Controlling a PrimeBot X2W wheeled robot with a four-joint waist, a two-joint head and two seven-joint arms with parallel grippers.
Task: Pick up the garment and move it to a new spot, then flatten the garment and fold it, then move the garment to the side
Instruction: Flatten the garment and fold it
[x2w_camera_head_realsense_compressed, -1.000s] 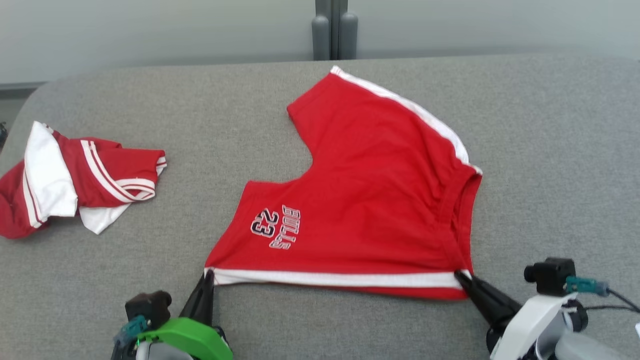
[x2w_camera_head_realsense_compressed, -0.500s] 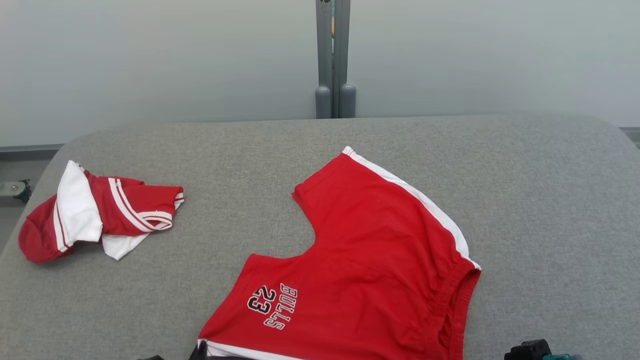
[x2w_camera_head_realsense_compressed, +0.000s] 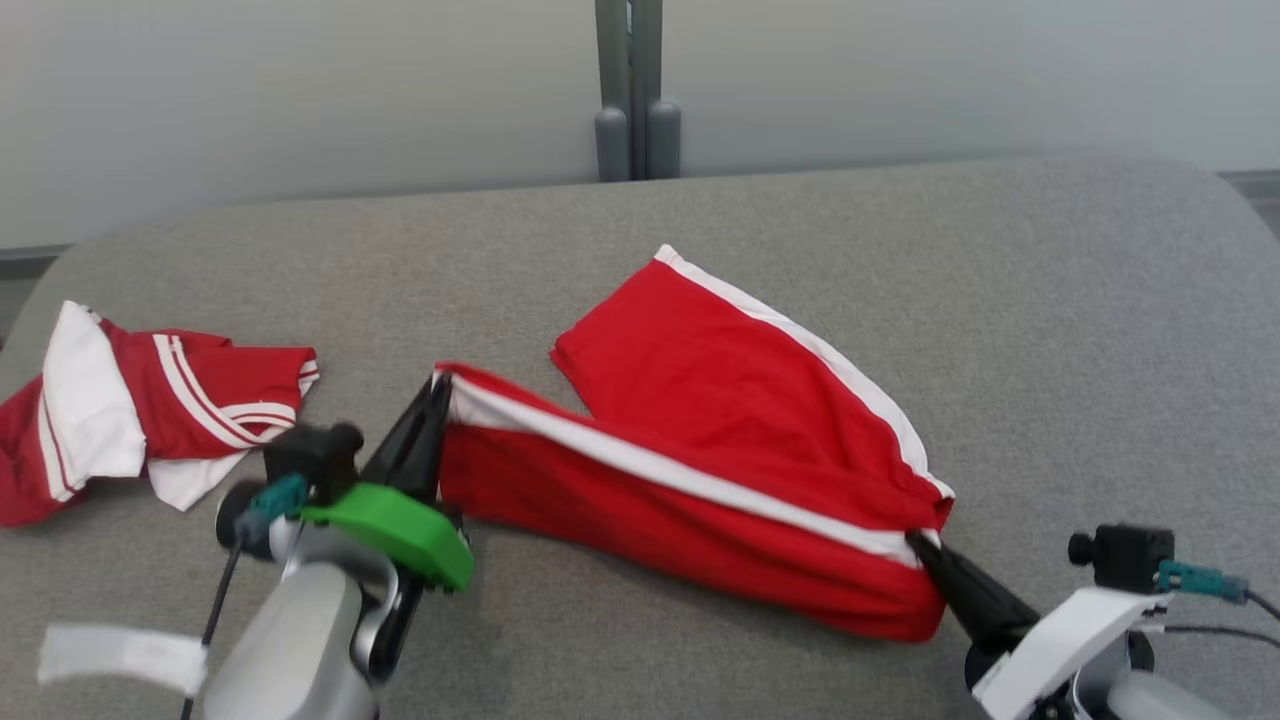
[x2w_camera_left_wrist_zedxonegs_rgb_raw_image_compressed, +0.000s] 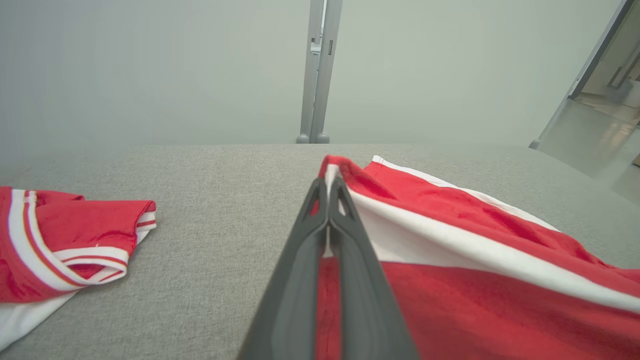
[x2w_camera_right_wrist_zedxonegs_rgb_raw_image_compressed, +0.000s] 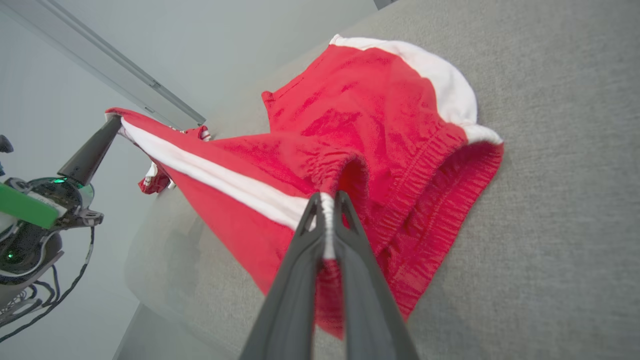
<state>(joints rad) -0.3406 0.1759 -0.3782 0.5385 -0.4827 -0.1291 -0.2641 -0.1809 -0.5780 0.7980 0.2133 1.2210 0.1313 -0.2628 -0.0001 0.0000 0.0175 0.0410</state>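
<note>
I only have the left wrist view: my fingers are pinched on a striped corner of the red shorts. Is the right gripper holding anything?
Observer: Yes, the right gripper is shut on the shorts, at the waistband end of the same white stripe.
Operator: Is that edge slack between us?
Observer: No, in the right wrist view the stripe runs straight from the left gripper to the right one, raised off the table.
Operator: And the waistband?
Observer: The waistband gapes open beside the right gripper, its lower edge resting on the table.
</note>
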